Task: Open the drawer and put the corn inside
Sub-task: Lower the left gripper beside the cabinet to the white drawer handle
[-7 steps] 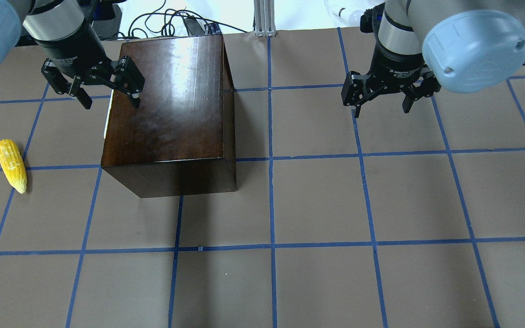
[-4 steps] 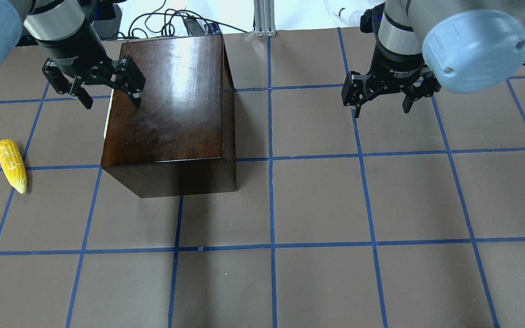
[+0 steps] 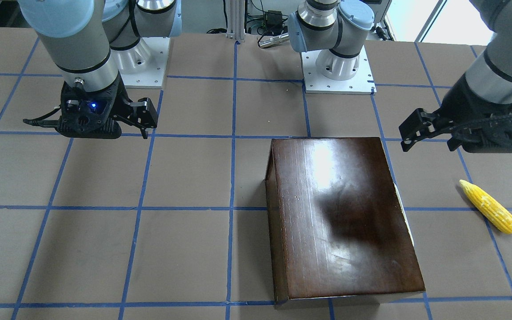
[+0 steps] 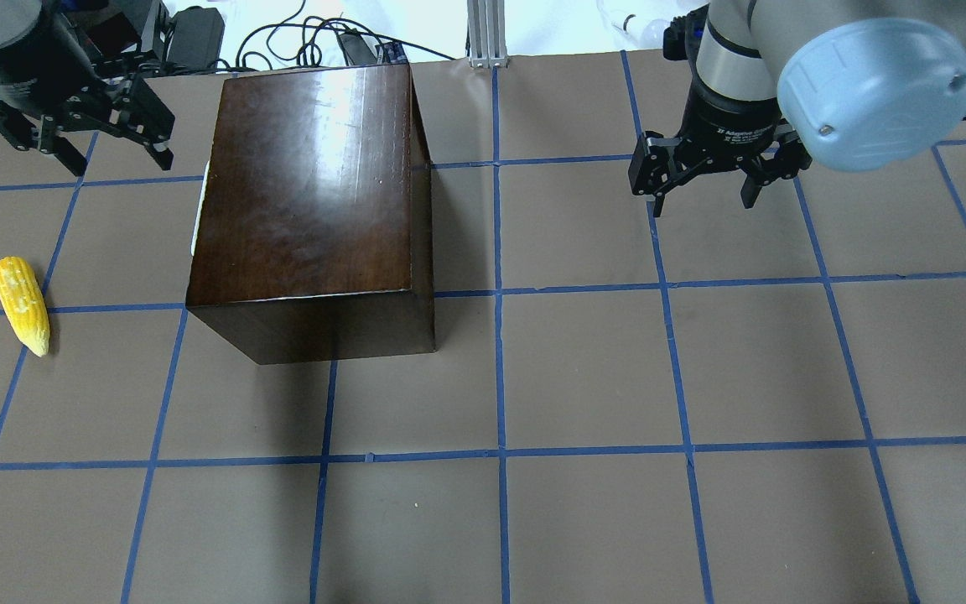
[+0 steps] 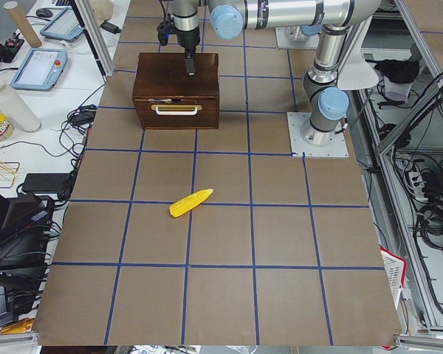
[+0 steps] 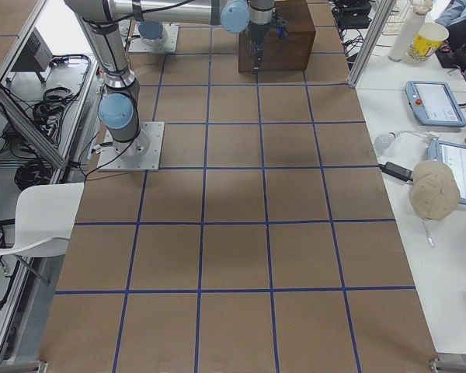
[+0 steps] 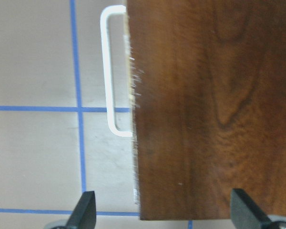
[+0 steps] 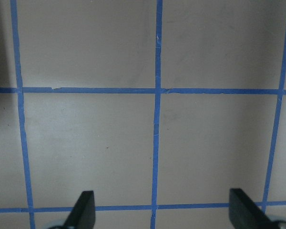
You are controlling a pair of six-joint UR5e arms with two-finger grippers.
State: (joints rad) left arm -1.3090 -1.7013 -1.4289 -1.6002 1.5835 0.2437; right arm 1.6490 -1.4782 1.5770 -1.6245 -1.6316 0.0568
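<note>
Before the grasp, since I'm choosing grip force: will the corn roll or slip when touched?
The corn is round and tapered, so a nudge would likely roll it in a curve. Its bumpy kernels probably aid grip. It looks stiff, lying straight.

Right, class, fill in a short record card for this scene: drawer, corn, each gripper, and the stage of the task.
drawer: shut, flush in the dark wooden box; pale handle faces the robot's left
corn: lying on the table, on the robot's left of the box, apart from it
left gripper: jaws open, empty, raised over the box's handle side
right gripper: jaws open, empty, over bare table
task stage: drawer not yet opened, corn not yet picked up
</note>
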